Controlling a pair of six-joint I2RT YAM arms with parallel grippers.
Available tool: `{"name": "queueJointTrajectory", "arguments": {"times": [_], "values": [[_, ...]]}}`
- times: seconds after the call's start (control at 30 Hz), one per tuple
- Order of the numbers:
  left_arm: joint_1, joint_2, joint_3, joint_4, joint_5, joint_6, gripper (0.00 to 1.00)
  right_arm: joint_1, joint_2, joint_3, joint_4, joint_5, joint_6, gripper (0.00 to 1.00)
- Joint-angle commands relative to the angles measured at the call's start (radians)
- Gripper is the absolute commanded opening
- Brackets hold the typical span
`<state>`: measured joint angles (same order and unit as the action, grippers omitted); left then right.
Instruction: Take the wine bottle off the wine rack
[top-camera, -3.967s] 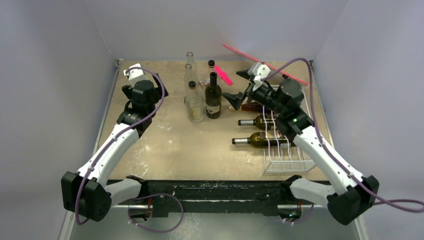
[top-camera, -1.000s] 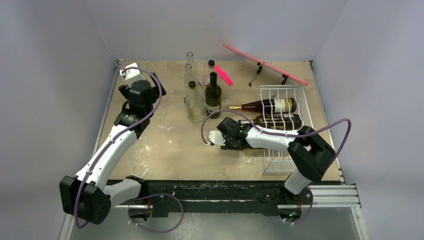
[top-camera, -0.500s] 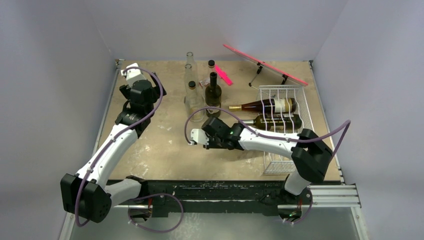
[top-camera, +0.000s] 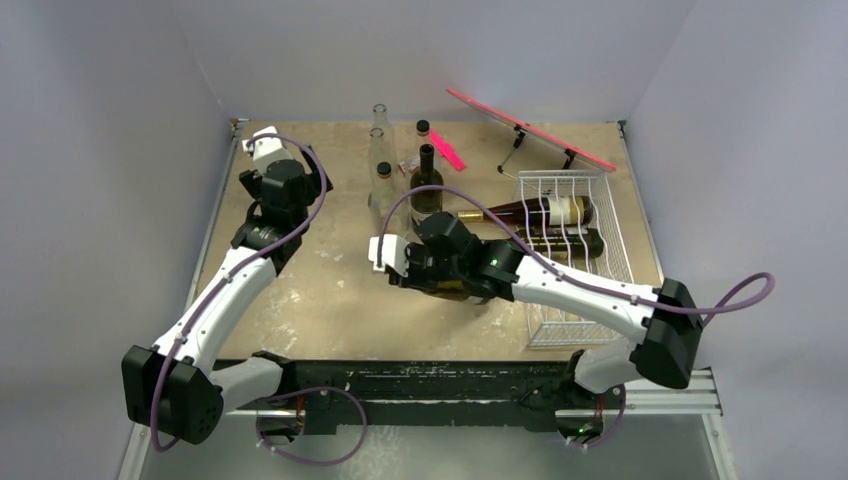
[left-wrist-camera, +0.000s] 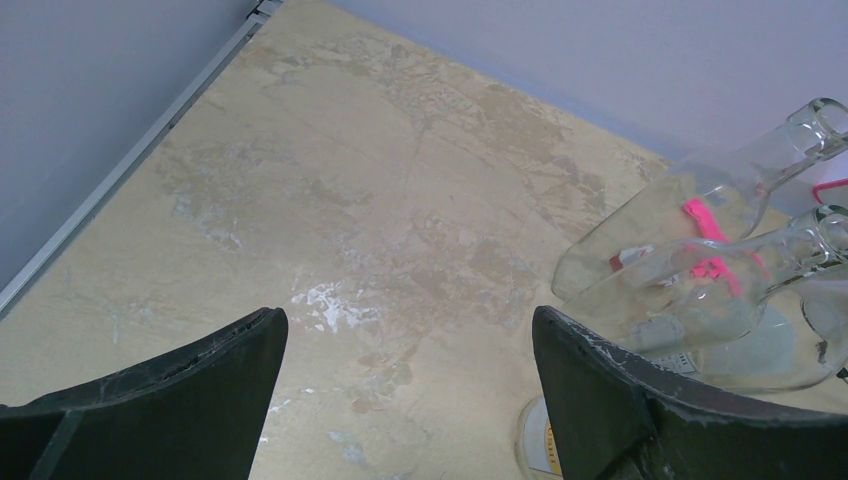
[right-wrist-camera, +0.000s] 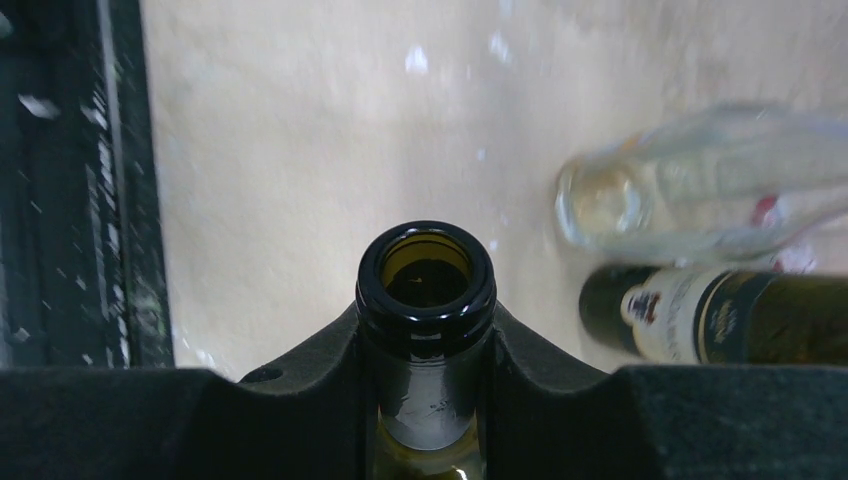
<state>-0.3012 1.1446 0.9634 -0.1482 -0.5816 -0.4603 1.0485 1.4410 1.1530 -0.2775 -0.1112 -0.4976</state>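
The wine bottle (right-wrist-camera: 426, 275), dark olive glass with an open mouth, is clamped by its neck in my right gripper (right-wrist-camera: 426, 345), whose black fingers (right-wrist-camera: 300, 385) press on both sides. From above, the right gripper (top-camera: 415, 268) hovers over the table's middle, and a bit of the bottle (top-camera: 452, 291) shows under it, left of the wine rack (top-camera: 575, 325) and clear of it. That white wire rack holds two lying bottles (top-camera: 530, 212). My left gripper (left-wrist-camera: 410, 350) is open over bare tabletop at the far left (top-camera: 268, 160).
An upright dark bottle (top-camera: 427, 195) and clear glass bottles (top-camera: 387, 205) stand just behind the right gripper. A pink board on a stand (top-camera: 530, 130) is at the back right. The right wrist view shows a clear bottle (right-wrist-camera: 700, 205) and a labelled dark bottle (right-wrist-camera: 720, 315).
My right arm has drawn the bottle leftward out of the rack's front tier to the table's middle. Four seconds ago that arm was over the rack. The left arm has stayed put.
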Motion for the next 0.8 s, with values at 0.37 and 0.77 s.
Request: {"name": "queueJointTrajectory", "arguments": {"times": [0.37, 0.77], "values": [[0.006, 0.0, 0.046, 0.018, -0.023, 0.016, 0.91, -0.017, -0.063, -0.078, 0.901, -0.137, 0.237, 0.0], [0.006, -0.002, 0.047, 0.018, -0.035, 0.02, 0.92, -0.069, 0.185, -0.054, 1.359, -0.068, 0.362, 0.0]]}}
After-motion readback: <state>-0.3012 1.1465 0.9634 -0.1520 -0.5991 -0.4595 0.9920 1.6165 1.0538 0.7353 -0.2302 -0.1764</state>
